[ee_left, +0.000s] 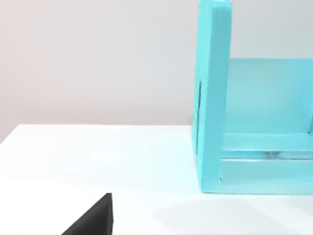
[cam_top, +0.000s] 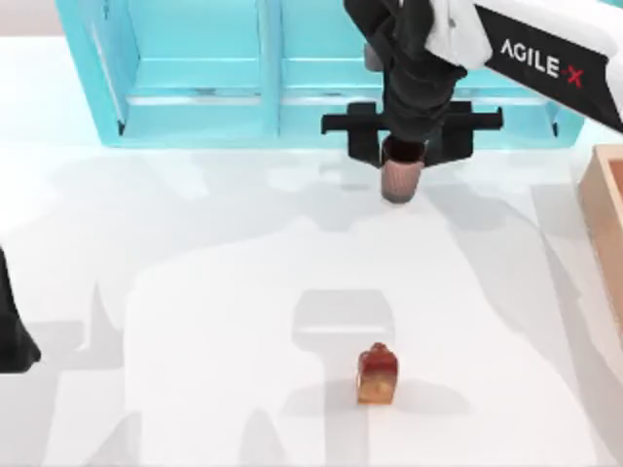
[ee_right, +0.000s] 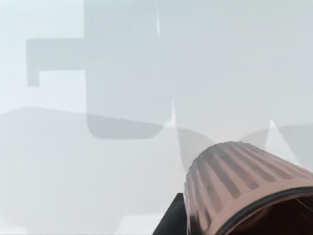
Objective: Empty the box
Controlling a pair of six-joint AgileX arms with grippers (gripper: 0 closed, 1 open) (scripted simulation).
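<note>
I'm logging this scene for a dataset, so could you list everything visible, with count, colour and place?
Shelf unit: one, turquoise, along the table's far edge.
Box: one, light tan wood, at the table's right edge, partly cut off.
Ribbed cup: one, reddish brown, held in the right hand in front of the shelf.
Small bread-like item: one, brown, standing on the table near the front centre.
Table: one, white.
Right hand: black, shut on the cup.
Left arm: black, parked at the left edge.

right end effector [cam_top: 403, 167] raised in front of the shelf, gripping | left arm [cam_top: 14, 331] parked
</note>
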